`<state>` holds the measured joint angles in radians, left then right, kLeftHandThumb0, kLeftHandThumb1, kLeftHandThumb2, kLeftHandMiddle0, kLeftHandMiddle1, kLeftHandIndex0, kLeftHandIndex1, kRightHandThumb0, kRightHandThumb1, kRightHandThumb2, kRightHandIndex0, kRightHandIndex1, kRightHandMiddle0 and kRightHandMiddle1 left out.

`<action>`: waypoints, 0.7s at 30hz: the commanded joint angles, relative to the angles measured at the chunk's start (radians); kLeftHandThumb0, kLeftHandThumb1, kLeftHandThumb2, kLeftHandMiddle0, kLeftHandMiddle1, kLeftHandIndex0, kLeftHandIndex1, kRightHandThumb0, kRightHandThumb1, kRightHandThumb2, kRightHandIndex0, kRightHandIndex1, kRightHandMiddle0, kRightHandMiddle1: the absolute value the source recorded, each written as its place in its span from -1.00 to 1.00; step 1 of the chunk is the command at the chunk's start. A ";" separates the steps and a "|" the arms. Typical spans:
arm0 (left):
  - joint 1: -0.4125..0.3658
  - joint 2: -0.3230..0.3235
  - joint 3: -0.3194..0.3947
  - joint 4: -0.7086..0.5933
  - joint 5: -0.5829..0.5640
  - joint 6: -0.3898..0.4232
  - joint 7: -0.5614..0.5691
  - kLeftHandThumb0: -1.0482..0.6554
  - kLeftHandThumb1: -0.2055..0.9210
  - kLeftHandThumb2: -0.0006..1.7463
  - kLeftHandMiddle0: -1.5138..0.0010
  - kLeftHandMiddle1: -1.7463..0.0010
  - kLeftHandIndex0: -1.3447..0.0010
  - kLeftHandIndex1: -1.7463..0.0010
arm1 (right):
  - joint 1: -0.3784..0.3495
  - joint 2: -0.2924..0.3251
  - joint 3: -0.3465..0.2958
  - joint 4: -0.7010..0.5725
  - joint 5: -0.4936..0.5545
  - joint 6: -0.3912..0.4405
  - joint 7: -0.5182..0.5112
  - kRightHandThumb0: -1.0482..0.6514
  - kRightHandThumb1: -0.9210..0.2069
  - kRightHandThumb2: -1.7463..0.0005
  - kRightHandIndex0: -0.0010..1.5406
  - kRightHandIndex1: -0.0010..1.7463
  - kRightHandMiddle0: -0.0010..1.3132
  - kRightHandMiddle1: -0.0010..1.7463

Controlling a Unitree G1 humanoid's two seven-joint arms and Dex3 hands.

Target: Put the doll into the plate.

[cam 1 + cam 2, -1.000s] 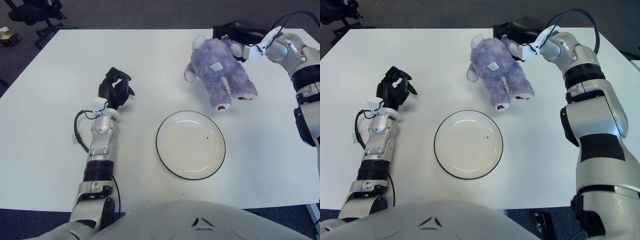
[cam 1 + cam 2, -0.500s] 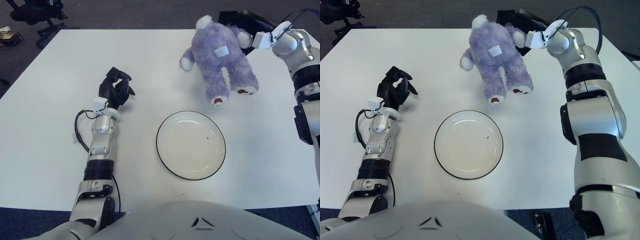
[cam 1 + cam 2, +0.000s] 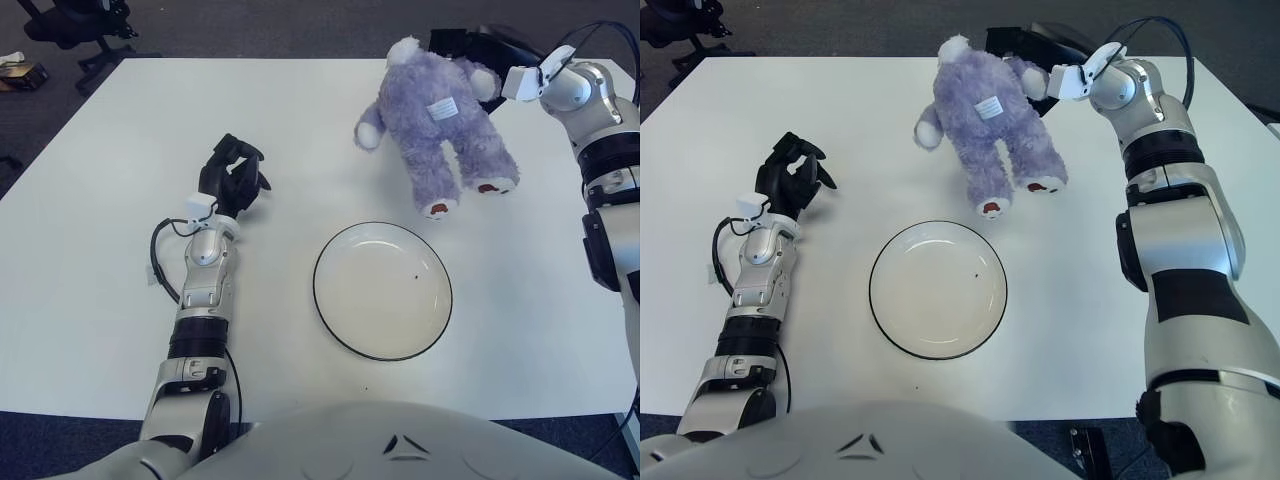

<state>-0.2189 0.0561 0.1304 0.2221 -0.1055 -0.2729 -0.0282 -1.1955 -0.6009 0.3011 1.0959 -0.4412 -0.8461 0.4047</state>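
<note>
In the left eye view, the plate (image 3: 382, 290) sits near the table's (image 3: 100, 290) front edge, holding nothing but a dark speck. My right hand (image 3: 478, 52) is clamped on the doll (image 3: 438, 122) near the far right corner, its feet pointing toward the plate. A small white label shows on its back; I can't read it.

In the right eye view, my left hand (image 3: 792, 183) shows left of the plate, fingers curled on nothing.

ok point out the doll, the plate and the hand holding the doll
doll (image 3: 440, 125), left eye view, on its purple back near the tag
plate (image 3: 382, 345), left eye view, on its bare inner surface
right hand (image 3: 1025, 48), right eye view, on the dark fingers behind the doll's head
</note>
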 commanded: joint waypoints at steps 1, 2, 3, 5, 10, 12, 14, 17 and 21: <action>0.054 -0.015 -0.005 0.043 0.007 -0.012 -0.001 -0.06 1.00 -0.53 -0.17 -1.00 0.11 -1.00 | -0.047 0.002 -0.011 0.001 0.028 0.023 0.059 0.72 -0.23 -0.25 -0.38 1.00 -0.11 1.00; 0.057 -0.015 -0.007 0.040 0.011 -0.013 0.001 -0.06 1.00 -0.53 -0.17 -1.00 0.11 -1.00 | -0.067 0.001 -0.003 0.008 0.026 0.040 0.104 0.72 -0.23 -0.25 -0.38 1.00 -0.11 1.00; 0.058 -0.015 -0.008 0.039 0.013 -0.014 0.003 -0.06 1.00 -0.53 -0.17 -1.00 0.11 -1.00 | -0.080 0.000 0.002 0.012 0.025 0.053 0.137 0.72 -0.23 -0.25 -0.38 1.00 -0.11 1.00; 0.060 -0.016 -0.009 0.036 0.016 -0.014 0.004 -0.07 1.00 -0.53 -0.18 -1.00 0.11 -1.00 | -0.090 0.001 0.003 0.016 0.026 0.067 0.170 0.72 -0.22 -0.25 -0.38 1.00 -0.10 1.00; 0.062 -0.017 -0.010 0.033 0.019 -0.013 0.006 -0.07 1.00 -0.53 -0.19 -1.00 0.10 -1.00 | -0.101 0.005 -0.005 0.023 0.027 0.090 0.211 0.72 -0.22 -0.26 -0.38 1.00 -0.10 1.00; 0.062 -0.017 -0.009 0.033 0.020 -0.013 0.006 -0.07 1.00 -0.53 -0.19 -1.00 0.10 -1.00 | -0.102 0.006 -0.007 0.022 0.027 0.091 0.216 0.72 -0.22 -0.26 -0.38 1.00 -0.10 1.00; 0.062 -0.017 -0.009 0.033 0.020 -0.013 0.006 -0.07 1.00 -0.53 -0.19 -1.00 0.10 -1.00 | -0.102 0.006 -0.009 0.022 0.027 0.092 0.218 0.72 -0.21 -0.26 -0.38 1.00 -0.10 1.00; 0.067 -0.018 -0.013 0.024 0.026 -0.012 0.009 -0.07 1.00 -0.53 -0.19 -1.00 0.10 -1.00 | -0.139 0.019 -0.009 0.070 0.029 0.133 0.261 0.37 -0.39 0.14 -0.16 1.00 -0.07 1.00; 0.070 -0.020 -0.014 0.020 0.030 -0.011 0.013 -0.07 1.00 -0.53 -0.20 -1.00 0.10 -1.00 | -0.152 0.027 -0.013 0.085 0.032 0.166 0.286 0.06 -0.73 0.71 0.03 1.00 -0.05 1.00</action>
<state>-0.2101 0.0567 0.1252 0.2090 -0.0868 -0.2779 -0.0251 -1.3068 -0.5848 0.3028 1.1672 -0.4345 -0.7079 0.6705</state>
